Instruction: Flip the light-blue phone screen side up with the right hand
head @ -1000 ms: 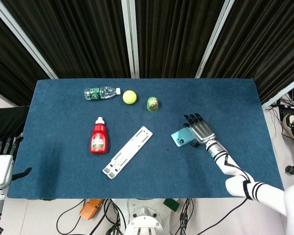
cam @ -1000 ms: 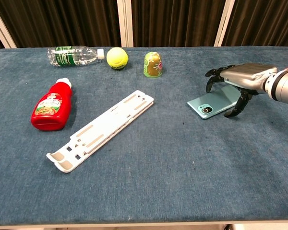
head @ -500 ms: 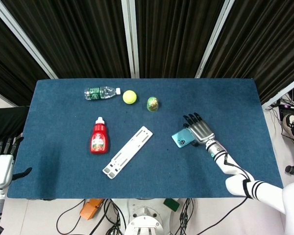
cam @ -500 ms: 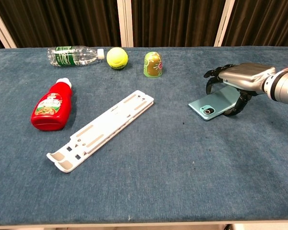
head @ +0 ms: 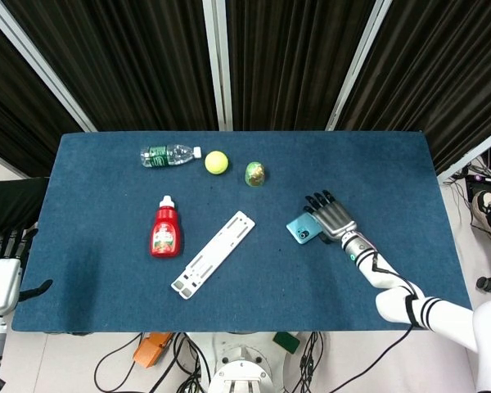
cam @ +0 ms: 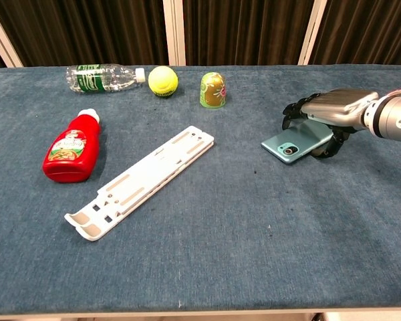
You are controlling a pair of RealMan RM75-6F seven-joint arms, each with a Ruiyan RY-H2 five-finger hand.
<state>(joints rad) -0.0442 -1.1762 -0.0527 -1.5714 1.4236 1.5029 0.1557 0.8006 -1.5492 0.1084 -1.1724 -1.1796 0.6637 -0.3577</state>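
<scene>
The light-blue phone (cam: pixel 293 145) (head: pixel 300 228) lies right of the table's middle, back side up, with its camera lens showing at its near left corner. My right hand (cam: pixel 329 112) (head: pixel 333 217) covers the phone's right half. Fingers curl over its far edge and the thumb is at its near edge, so the hand grips it. The right end looks slightly raised off the blue cloth, and the phone's screen is hidden. My left hand (head: pixel 6 246) stays off the table's left edge, fingers straight, holding nothing.
A white slotted rail (cam: pixel 142 180) lies diagonally at mid-table. A red ketchup bottle (cam: pixel 71 148) rests to the left. Along the far side are a water bottle (cam: pixel 103 76), a yellow tennis ball (cam: pixel 163 80) and a green egg-shaped toy (cam: pixel 213 89). The table edge (head: pixel 452 221) runs right of the hand.
My right hand has closed tighter on the phone and shifted slightly left. The phone's right end has tipped up a little. The left hand has not moved.
</scene>
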